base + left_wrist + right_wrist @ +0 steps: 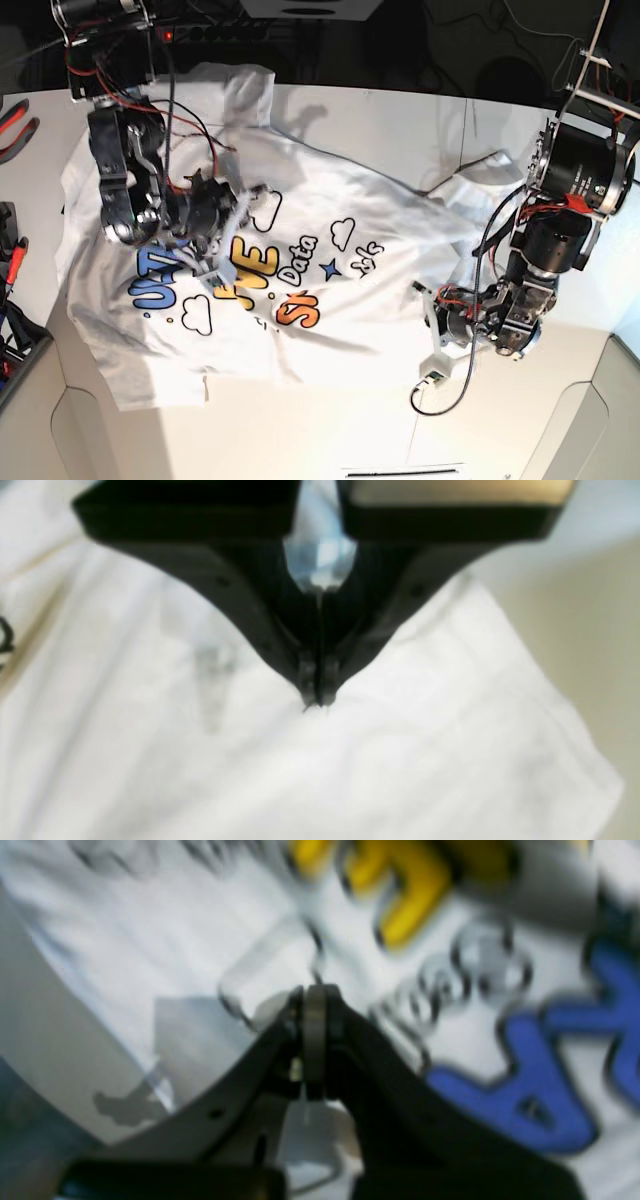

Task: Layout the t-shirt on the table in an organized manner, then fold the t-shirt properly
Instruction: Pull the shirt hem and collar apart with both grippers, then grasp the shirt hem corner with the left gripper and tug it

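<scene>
T-shirt (330,290): lying print-up and rumpled across the worktop (520,130), slanting from the far corner on the base view's left down toward the near middle; sleeves and hem are bunching rather than lying flat
Left gripper (317,702): pressing its tips into plain white cloth at the shirt's edge on the base view's right; jaws are together, and they appear to be pinching a small fold of fabric, though the blur is hiding how much
Right gripper (314,995): hovering over the printed chest beside the yellow and blue letters; jaws are together, and the wrist view is not showing any cloth caught between them
Step in hand: spreading — the layout stage is looking unfinished, with folding not yet started
Doing it well: the left arm is best drawing its pinch outward and low, keeping the cloth skimming the worktop so wrinkles are pulled flat rather than lifted; the right arm should be anchoring the opposite side
Risk: a shallow pinch slipping off — or dragging the whole shirt sideways
</scene>
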{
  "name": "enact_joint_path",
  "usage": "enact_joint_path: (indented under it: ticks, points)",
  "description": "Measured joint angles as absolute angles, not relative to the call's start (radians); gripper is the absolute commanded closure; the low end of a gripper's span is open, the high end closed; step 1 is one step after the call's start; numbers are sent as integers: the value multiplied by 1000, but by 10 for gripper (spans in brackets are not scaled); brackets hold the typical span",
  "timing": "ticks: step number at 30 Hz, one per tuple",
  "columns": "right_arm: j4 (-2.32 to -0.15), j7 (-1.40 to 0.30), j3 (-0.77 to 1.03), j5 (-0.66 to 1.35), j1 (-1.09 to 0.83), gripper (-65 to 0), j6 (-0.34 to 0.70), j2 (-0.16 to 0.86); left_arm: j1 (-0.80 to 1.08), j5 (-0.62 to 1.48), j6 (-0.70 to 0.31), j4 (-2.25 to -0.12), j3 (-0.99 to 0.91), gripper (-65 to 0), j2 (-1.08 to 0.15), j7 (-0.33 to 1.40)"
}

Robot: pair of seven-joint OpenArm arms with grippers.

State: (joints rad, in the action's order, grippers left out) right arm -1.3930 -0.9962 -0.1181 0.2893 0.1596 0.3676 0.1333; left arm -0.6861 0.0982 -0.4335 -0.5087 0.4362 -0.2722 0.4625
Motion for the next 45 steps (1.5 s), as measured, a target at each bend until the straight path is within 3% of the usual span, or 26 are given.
enact_joint_path:
  ticks: [3,6,9,13,15,18,20,22,23,26,31,38,41,45]
  points:
    - [-1400,-970,-118,316,113,0,374,177,-701,-21,-262,-438,435,0,-271,385]
    - [-1403,-961,-118,323,89,0,374,202,-702,-39,-165,-406,435,0,-299,347]
    - [-1406,-951,-118,326,81,0,374,205,-709,-44,-110,-400,435,0,-323,339]
    - [-1406,-909,-118,336,82,0,374,205,-754,-4,-109,-400,435,0,-335,312]
    - [-1403,-886,-118,344,81,0,374,205,-779,51,-142,-432,435,-27,-338,310]
    - [-1401,-883,-118,342,90,0,374,205,-788,128,-228,-513,436,-137,-356,353]
    - [-1399,-885,-115,309,109,-7,374,205,-778,170,-265,-571,437,-156,-379,384]
    - [-1396,-888,-89,279,131,-208,375,203,-769,187,-263,-626,438,-156,-403,423]
    - [-1396,-887,-70,276,145,-257,374,203,-762,204,-255,-651,438,-156,-418,427]
    - [-1396,-880,12,264,194,-261,373,205,-735,230,-250,-726,437,-156,-461,430]
    - [-1396,-878,191,289,246,-260,398,210,-630,331,-345,-847,437,-156,-542,451]
    - [-1394,-973,469,686,232,-260,562,244,-457,383,-428,-935,273,-156,-580,472]
    - [-1395,-1039,574,843,215,-258,580,262,-387,475,-503,-950,155,-156,-575,477]
    - [-1395,-1073,658,902,139,-258,589,279,-314,598,-608,-973,-3,-156,-579,500]
